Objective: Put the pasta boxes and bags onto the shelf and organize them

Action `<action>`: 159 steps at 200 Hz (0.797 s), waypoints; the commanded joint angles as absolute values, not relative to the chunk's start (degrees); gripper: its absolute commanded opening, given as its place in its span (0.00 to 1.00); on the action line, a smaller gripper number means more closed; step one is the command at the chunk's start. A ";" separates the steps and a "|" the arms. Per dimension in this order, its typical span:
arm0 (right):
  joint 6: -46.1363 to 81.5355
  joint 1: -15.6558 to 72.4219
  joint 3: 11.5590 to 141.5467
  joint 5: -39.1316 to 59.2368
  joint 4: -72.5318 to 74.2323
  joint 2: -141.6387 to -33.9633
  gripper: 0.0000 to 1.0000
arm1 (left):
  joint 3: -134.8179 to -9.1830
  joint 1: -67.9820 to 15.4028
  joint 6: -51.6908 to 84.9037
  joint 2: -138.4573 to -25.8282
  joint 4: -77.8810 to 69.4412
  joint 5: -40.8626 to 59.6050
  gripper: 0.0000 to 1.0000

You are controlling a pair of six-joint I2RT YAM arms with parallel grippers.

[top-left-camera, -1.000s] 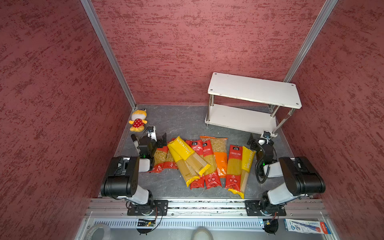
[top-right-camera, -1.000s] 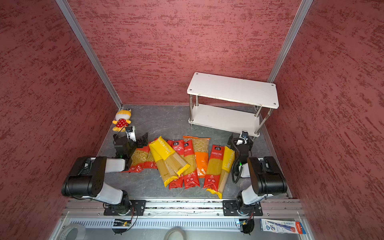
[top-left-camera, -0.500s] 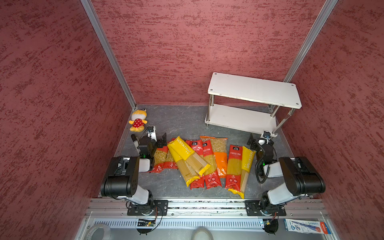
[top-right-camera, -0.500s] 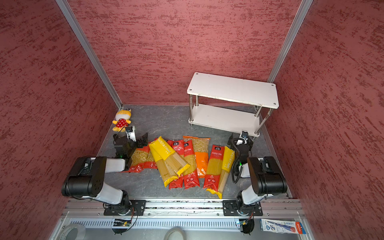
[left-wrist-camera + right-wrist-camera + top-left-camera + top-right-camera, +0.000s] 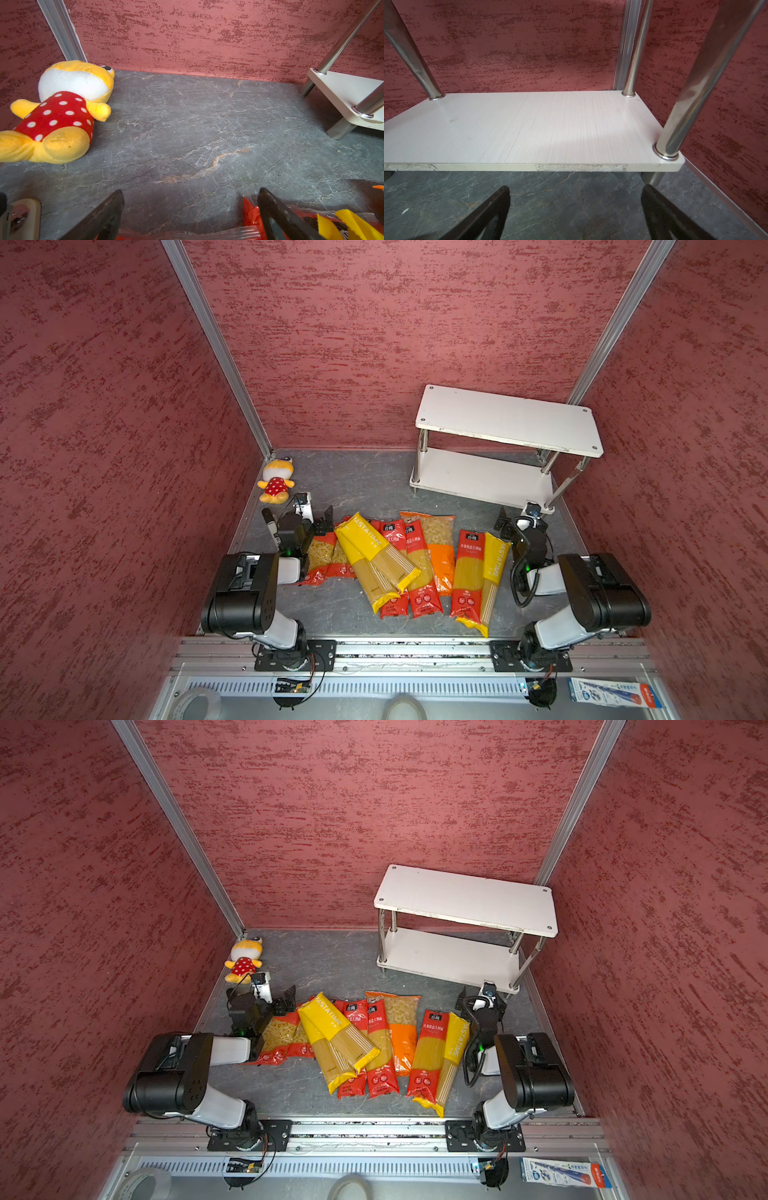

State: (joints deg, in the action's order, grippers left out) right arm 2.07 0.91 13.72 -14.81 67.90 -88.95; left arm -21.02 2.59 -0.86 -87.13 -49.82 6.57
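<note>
Read the surface in a top view as a dial, and the job looks wholly undone. The shelf stands at 2 o'clock against the back wall. Both its white boards are bare in both top views, and the right wrist view shows the lower board clean from post to post. All nine bags lie flat in a loose, overlapping row from the centre toward 6 o'clock, well apart from the shelf. The wide orange bag sits mid-row, overlapping a red neighbour. Of the three long yellow bags, two lie crossed on top of the row toward 8 o'clock and one lies at its 4 o'clock end. The three red spaghetti bags are spread between them, and the two short red bags close the 9 o'clock end. The left pincer, at 9 o'clock, has its jaws spread wide and grips nothing. One finger lies over the top seal of a short red bag; whether it touches I cannot tell. The right pincer, at 3 o'clock, is just as wide and empty, low over bare surface and facing the lower board's front edge. The toy in the 10 o'clock corner is not part of the load. I judge that every placement and all the sorting are yet to do, and the short red bags look the likeliest first pick.
</note>
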 commanded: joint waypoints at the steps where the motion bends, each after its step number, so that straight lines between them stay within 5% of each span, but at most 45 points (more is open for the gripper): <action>1: 1.58 0.57 14.83 -16.17 69.98 -89.30 0.99 | -21.88 2.96 -0.72 -87.85 -50.80 7.29 1.00; 113: 1.58 0.56 14.64 -16.17 70.38 -89.32 0.99 | -22.06 3.77 -0.04 -87.97 -50.54 7.99 1.00; 159: 0.22 2.06 10.68 -18.11 76.40 -87.41 0.99 | -21.57 -2.39 -1.34 -79.87 -45.09 -9.21 1.00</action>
